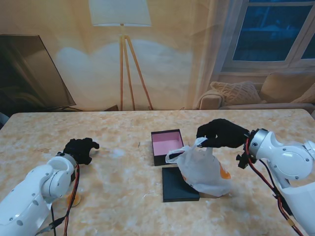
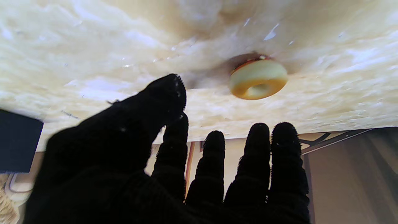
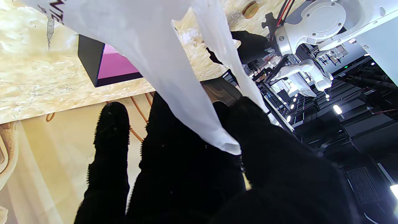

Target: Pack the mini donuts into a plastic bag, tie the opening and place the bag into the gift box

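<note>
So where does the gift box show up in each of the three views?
Stand view: the open gift box, pink inside, sits mid-table, just left of the plastic bag held up by the right hand.
Left wrist view: a dark corner at the frame edge may be box or lid; I cannot tell which.
Right wrist view: the gift box shows behind the bag.
Shared landmark: the marbled table.

text — partial dark letters on white plastic bag (image 3: 149,46) | cut off at frame edge — unreadable
</note>
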{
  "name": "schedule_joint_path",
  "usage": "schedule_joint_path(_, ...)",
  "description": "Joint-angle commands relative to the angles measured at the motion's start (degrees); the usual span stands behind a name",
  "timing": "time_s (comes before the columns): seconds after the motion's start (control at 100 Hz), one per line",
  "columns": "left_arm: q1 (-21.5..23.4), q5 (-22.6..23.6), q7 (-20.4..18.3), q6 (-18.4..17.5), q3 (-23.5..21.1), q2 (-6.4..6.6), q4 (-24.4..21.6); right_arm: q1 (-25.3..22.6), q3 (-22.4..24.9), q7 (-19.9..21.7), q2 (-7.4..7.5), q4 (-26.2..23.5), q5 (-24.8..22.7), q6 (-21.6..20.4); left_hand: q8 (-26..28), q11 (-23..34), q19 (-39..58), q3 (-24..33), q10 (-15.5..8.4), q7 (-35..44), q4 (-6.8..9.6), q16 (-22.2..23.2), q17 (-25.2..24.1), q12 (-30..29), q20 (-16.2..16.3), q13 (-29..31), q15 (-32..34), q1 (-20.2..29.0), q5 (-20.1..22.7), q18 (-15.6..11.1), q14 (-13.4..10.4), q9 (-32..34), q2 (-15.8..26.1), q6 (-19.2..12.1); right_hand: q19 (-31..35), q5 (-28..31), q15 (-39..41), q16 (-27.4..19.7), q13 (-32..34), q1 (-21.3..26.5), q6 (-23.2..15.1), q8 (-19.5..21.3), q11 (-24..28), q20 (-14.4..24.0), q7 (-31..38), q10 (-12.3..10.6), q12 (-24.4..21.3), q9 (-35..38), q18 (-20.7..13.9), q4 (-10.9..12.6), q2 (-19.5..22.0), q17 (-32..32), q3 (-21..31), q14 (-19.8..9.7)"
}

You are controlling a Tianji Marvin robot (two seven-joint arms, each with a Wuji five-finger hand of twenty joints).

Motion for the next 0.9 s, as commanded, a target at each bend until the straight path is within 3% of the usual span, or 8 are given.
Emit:
schedule_joint_path(0.0, -0.2, 0.9, -1.1, 0.8, 0.0, 0.31, 0.8, -0.4, -0.1, 0.9, -0.1, -0.3, -0.2, 0.0, -0.9, -0.9, -1.2, 2.2, -1.3, -0.6, -0.83, -1.3, -0.9, -0.9, -1.3, -1.2, -1.1, -0.6, -2.0, 1.9, 1.6, -2.8, -2.2, -1.8, 0.5, 0.4, 0.0, 0.6, 1.1, 10.7, -23.3, 5.7, -0.4, -0.6, 6.8, -3.7, 0.6, 2.1, -1.2, 3.4, -4.7, 0.2, 14.3, -2.0)
schedule_joint_path(0.3, -2.8, -1.0, 1.1, 3.5, 1.9, 0.15, 6.2, -0.1, -0.2, 0.9, -0.07, 0.0, -0.4, -0.4, -1.7, 0.0, 0.5, 4.2, -3.3, 2.1, -1.25, -0.8, 1.3, -1.4, 0.1, 1.2, 0.4, 0.7, -3.2, 2.5, 3.3, -4.2, -5.0, -4.5, 0.4, 0.7, -0.1, 0.6, 1.1, 11.0, -23.4, 5.7, -0.5, -0.6, 6.8, -3.7, 0.7, 2.2, -0.9, 3.2, -4.4, 0.0, 13.9, -2.1)
schedule_joint_path(0.53, -4.1, -2.6, 3.3, 3.9, 2.9, -0.03, 9.4, -0.1, -0.1, 1.0, -0.05, -0.1, -0.5, -0.4, 0.2, 4.8, 8.4, 6.5, -2.0, 8.8, -1.54, 7.1, 11.4, 3.6, 2.9, 12.6, 9.9, 3.0, 1.2, -2.9, -2.5, 0.4, -7.4, -2.1, 0.4, 0.8, -0.1, 0.7, 1.2, 11.3, -23.4, 5.8, -0.6, -0.5, 6.7, -3.7, 0.7, 2.2, -0.9, 3.2, -4.3, 0.0, 13.5, -2.0)
schedule_joint_path(0.59, -4.3, -2.8, 3.9, 3.9, 3.1, -0.08, 10.1, -0.2, -0.1, 0.9, -0.06, -0.2, -0.5, -0.4, 1.8, 6.8, 10.4, 7.0, -1.8, 11.3, -1.57, 9.3, 14.0, 5.8, 3.4, 15.3, 11.9, 3.3, 2.7, -4.2, -3.9, 2.8, -8.1, -1.5, 0.4, 0.8, -0.1, 0.7, 1.2, 11.3, -23.4, 5.8, -0.6, -0.5, 6.7, -3.7, 0.8, 2.3, -0.9, 3.2, -4.3, -0.1, 13.5, -2.0)
schedule_joint_path(0.64, -4.5, -3.1, 4.6, 4.0, 3.4, -0.15, 10.8, -0.2, 0.0, 0.9, -0.07, -0.2, -0.5, -0.4, 3.5, 8.8, 11.8, 7.5, -1.3, 13.7, -1.57, 11.0, 16.0, 7.9, 3.8, 16.9, 13.4, 3.5, 3.8, -5.1, -3.3, 5.0, -8.6, -1.0, 0.4, 0.8, -0.1, 0.7, 1.2, 11.3, -23.4, 5.8, -0.6, -0.5, 6.7, -3.7, 0.8, 2.3, -0.8, 3.2, -4.3, 0.0, 13.5, -2.0)
schedule_joint_path(0.75, -4.9, -3.9, 5.7, 4.6, 4.1, -0.34, 11.9, -0.2, -0.1, 0.8, -0.1, -0.2, -0.6, -0.2, 8.8, 14.1, 15.4, 7.9, -1.2, 21.4, -1.46, 14.7, 20.2, 13.8, 5.5, 21.7, 16.7, 4.5, 5.9, -6.8, -6.1, 10.0, -9.0, 0.3, 0.4, 0.8, -0.1, 0.7, 1.2, 11.3, -23.4, 5.8, -0.6, -0.5, 6.7, -3.7, 0.8, 2.3, -1.0, 3.2, -4.3, -0.2, 13.5, -2.0)
schedule_joint_path(0.84, -5.0, -3.8, 5.7, 4.9, 4.4, -0.34, 12.0, -0.2, -0.1, 0.9, -0.09, -0.2, -0.6, -0.1, 13.7, 17.2, 17.9, 5.4, -0.1, 29.2, -6.61, 23.9, 23.2, 17.5, 7.0, 26.2, 16.6, 8.1, 7.3, -7.8, -6.6, 13.7, -11.2, 0.0, 0.4, 0.8, 0.0, 0.7, 1.2, 11.3, -23.4, 5.8, -0.6, -0.5, 6.7, -3.7, 0.8, 2.3, -0.9, 3.2, -4.3, -0.1, 13.5, -2.1)
schedule_joint_path(0.89, -5.0, -3.4, 5.8, 5.0, 4.5, -0.3, 11.9, -0.1, -0.1, 0.9, -0.09, -0.2, -0.6, 0.0, 14.3, 18.8, 19.2, 3.5, -1.9, 33.7, -7.74, 27.0, 25.0, 18.7, 7.7, 29.5, 15.5, 10.3, 8.0, -8.2, -7.0, 16.0, -12.2, -1.3, 0.4, 0.9, 0.0, 0.7, 1.2, 11.3, -23.4, 5.8, -0.6, -0.5, 6.7, -3.7, 0.8, 2.3, -1.0, 3.2, -4.3, 0.0, 13.5, -2.0)
